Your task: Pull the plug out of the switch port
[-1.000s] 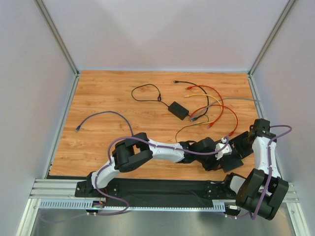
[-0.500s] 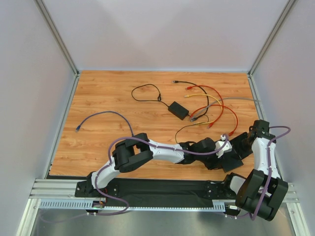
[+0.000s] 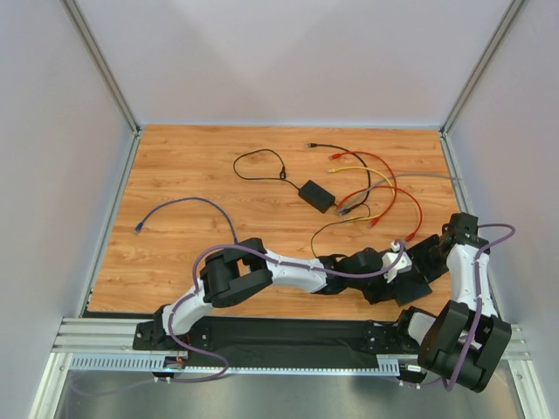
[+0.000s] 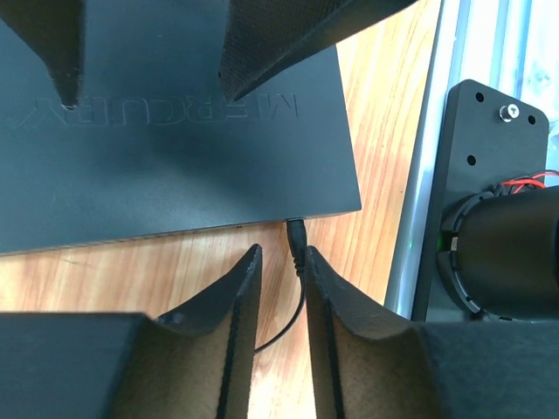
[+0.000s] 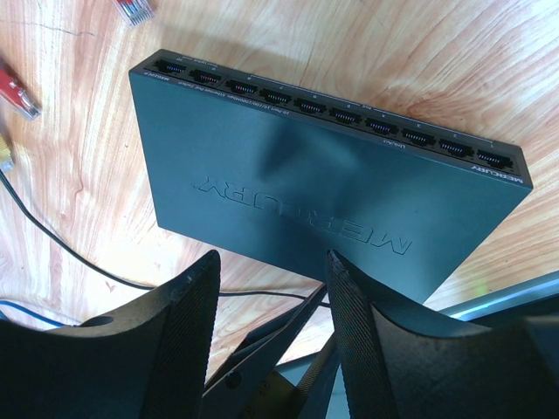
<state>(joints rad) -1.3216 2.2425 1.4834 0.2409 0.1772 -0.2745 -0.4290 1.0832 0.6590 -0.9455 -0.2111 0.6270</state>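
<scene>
At the near right of the desk, the switch is overhung by the wide right pincer and its plug straddled by the narrow, unclosed left pincer; closing and a straight pull are judged needed.

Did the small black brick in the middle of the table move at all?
No. The brick lies at the same spot as before, just as far from the table's back edge.

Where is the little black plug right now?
In the left wrist view, the plug sticks out of the lower edge of the switch, towards its right corner, just beyond the tips of the left gripper.
</scene>
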